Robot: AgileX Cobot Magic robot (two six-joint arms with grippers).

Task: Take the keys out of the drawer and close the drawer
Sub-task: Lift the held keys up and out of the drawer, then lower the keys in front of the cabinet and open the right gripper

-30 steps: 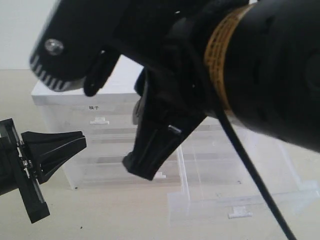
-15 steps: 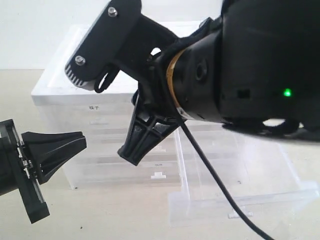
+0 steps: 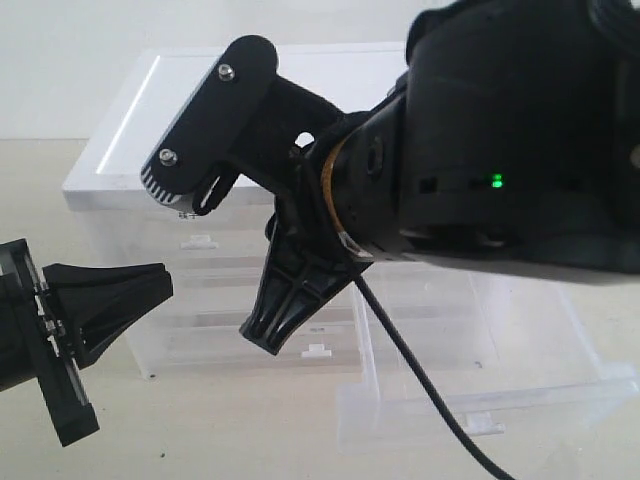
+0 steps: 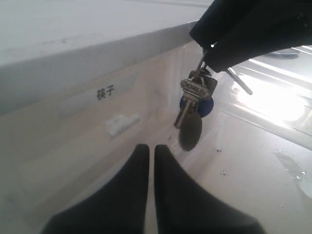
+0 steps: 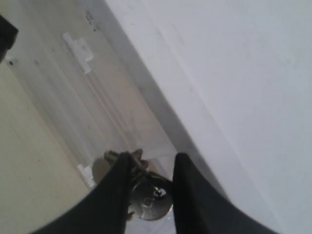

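The keys (image 4: pixel 195 105) hang from my right gripper (image 4: pixel 210 57), with the blue fob and a dark round tag dangling below the metal blades. In the right wrist view the silvery tag (image 5: pixel 152 197) sits between the fingers of my right gripper (image 5: pixel 150 165), which is shut on the bunch. In the exterior view the right gripper (image 3: pixel 272 335) points down in front of the cabinet and hides the keys. The drawer (image 3: pixel 520 395) stands pulled out at the lower right, white tab handle (image 3: pixel 478 425) facing forward. My left gripper (image 3: pixel 150 285) is shut and empty, left of the cabinet.
The clear plastic cabinet (image 3: pixel 130 190) fills the middle, with closed drawers and white tabs (image 3: pixel 196 241). The twin drawer with bold dark characters (image 4: pixel 105 91) and its tab (image 4: pixel 122 123) faces the left gripper (image 4: pixel 147 148). The right arm's black cable (image 3: pixel 420 385) hangs over the open drawer.
The right arm has drawn back from the camera and turned, its wrist housing now lower and further left. The gripper tip stays before the cabinet. The left arm has not moved.
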